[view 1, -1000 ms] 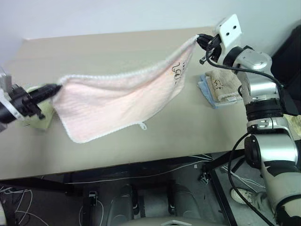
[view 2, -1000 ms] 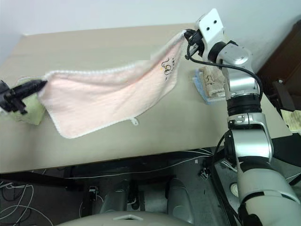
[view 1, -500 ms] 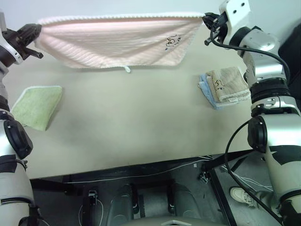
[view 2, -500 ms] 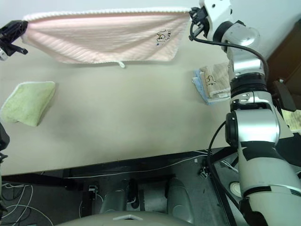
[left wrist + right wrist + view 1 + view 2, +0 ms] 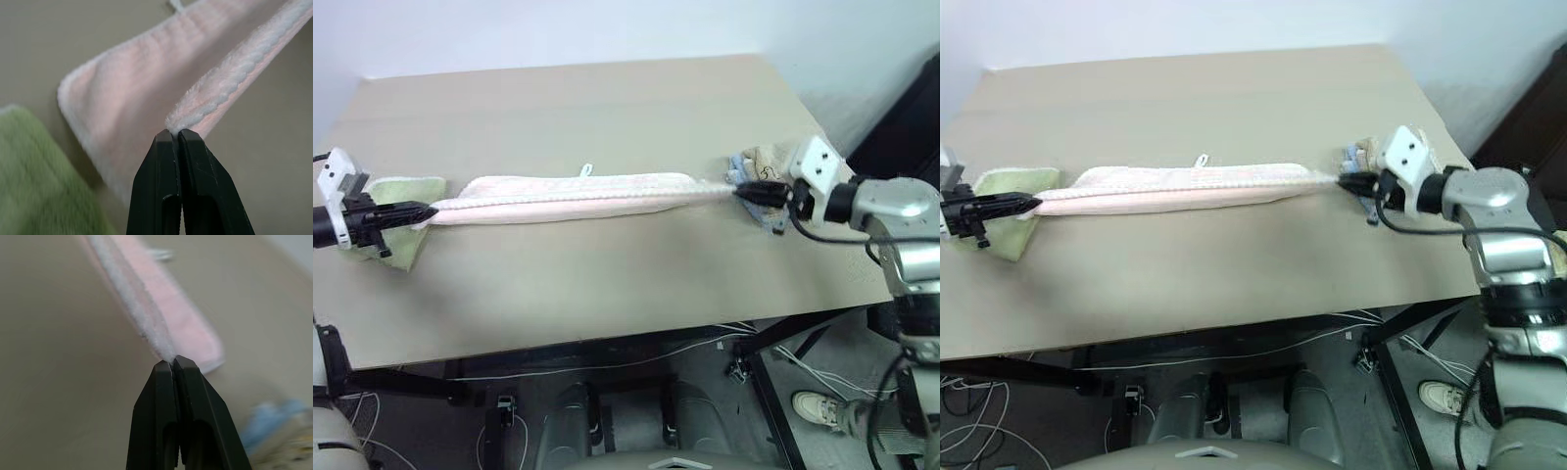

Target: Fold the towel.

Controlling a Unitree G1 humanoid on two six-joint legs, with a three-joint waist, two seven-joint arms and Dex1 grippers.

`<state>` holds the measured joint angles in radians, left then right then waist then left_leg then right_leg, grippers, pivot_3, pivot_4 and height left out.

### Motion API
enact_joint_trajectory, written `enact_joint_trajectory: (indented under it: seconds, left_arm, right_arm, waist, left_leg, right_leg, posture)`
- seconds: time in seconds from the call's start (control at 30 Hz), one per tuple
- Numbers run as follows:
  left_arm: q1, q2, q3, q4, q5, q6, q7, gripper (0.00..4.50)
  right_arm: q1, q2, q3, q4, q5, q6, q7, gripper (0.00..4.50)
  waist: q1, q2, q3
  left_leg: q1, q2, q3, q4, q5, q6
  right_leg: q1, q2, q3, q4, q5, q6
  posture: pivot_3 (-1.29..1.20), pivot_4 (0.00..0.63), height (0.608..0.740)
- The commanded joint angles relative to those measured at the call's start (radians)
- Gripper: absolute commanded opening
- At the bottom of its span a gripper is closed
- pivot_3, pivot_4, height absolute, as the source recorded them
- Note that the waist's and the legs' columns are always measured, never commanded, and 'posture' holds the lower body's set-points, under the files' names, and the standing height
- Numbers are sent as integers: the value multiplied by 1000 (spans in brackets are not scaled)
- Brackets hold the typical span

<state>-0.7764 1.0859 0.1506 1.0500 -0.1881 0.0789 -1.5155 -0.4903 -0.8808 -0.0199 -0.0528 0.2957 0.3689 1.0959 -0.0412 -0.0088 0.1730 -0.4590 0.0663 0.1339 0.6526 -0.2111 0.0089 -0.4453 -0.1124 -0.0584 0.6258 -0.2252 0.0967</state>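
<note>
- The table, a tan slab, spans most of the head views and carries everything.
- The towel, pale pink, lies across the middle of the frame as a long, narrow band. Its long axis runs left to right, with its white loop tag poking out on the far side.
- The near long edge looks lifted and taut between the two grippers, while the far edge rests on the table; it reads as a single unfolded layer being lowered.
- A light green towel sits at the left edge of the frame, under the left end of the pink one.
- A tan and blue stack sits at the right, just behind the right gripper.
- The left gripper is clamped tight on the towel's left end corner, its fingers pressed together on the white edging.
- The right gripper is likewise pinched on the right end corner.
- The towel lies straight between them, so each arm is equally at hand; I judge a later fold brings one end along that axis toward the other.
</note>
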Motion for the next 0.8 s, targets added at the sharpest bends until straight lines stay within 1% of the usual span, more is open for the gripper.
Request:
enact_joint_trajectory:
  seconds: [0.03, 0.17, 0.27, 0.33, 0.4, 0.43, 0.5, 0.57, 0.67, 0.73, 0.8]
  left_arm:
    - [76, 73, 37, -71, -18, 33, -20, 18]
    - [232, 110, 88, -179, -79, 133, -48, 18]
    - [415, 116, 145, -304, -123, 188, -57, 18]
    - [559, 111, 213, -432, -169, 257, -58, 18]
    - [681, 95, 279, -557, -212, 317, -46, 18]
    - [727, 85, 306, -611, -230, 341, -34, 18]
    - [789, 58, 333, -691, -252, 370, 0, 18]
    - [811, 36, 334, -739, -262, 388, 35, 18]
    - [809, 22, 327, -776, -271, 410, 67, 18]
    - [800, 20, 318, -783, -270, 411, 82, 0]
    - [791, 22, 308, -789, -269, 414, 91, 0]
  right_arm:
    - [64, -85, -102, -82, 35, 71, 11, 0]
    - [234, -164, -187, -192, 101, 107, 78, 0]
    - [340, -210, -258, -242, 144, 125, 131, 0]
    - [396, -237, -294, -257, 155, 124, 167, 0]
    - [422, -252, -307, -262, 155, 121, 183, 0]
    - [426, -255, -306, -263, 156, 120, 182, 0]
    - [373, -227, -270, -259, 161, 129, 138, 0]
    - [303, -195, -221, -266, 184, 177, 98, 0]
    - [222, -143, -171, -299, 255, 247, 82, 0]
    - [188, -110, -127, -313, 257, 249, 70, 377]
    - [183, -87, -78, -326, 236, 218, 72, 891]
  waist:
    - [0, 0, 0]
    - [2, -2, 0]
    - [-1, -2, 0]
    - [-1, -2, 0]
    - [-3, -2, 0]
    - [-2, -2, 0]
    - [-1, -2, 0]
    - [0, -2, 0]
    - [0, -2, 0]
    - [0, -2, 0]
    - [1, -2, 0]
  left_leg:
    - [0, 0, 0, 0, 0, 0]
    - [0, 0, -1, 1, 0, 0]
    - [1, 0, -1, 1, -1, 2]
    - [2, 0, -1, 1, -1, 1]
    - [2, 2, -2, 0, -3, -2]
    - [3, 2, -2, 0, -3, -2]
    - [7, 2, -2, -1, -3, -2]
    - [11, 2, -2, -6, -3, -2]
    - [10, 3, -2, -7, -3, -2]
    - [10, 3, -1, -9, -3, -2]
    - [9, 3, 1, -10, -3, -2]
  right_leg:
    - [0, -1, 0, 1, 0, 0]
    - [0, -2, 0, 2, -1, -2]
    - [-1, -3, 1, 1, -2, -3]
    - [-1, -3, 1, 2, -2, -3]
    - [-1, -4, 1, 2, -3, -5]
    - [-1, -4, 1, 2, -3, -5]
    - [-1, -6, 1, 0, -3, -5]
    - [2, -6, 0, -7, -1, -9]
    - [2, -6, -2, -10, 2, -12]
    - [1, -6, -2, -12, 1, -12]
    - [0, -6, -1, -13, 1, -11]
  posture:
    - [0, 150, 740]
    - [0, 150, 740]
    - [0, 150, 740]
    - [0, 150, 740]
    - [0, 150, 740]
    - [0, 150, 740]
    - [0, 150, 740]
    - [0, 150, 740]
    - [0, 150, 740]
    - [0, 150, 740]
    - [0, 150, 740]
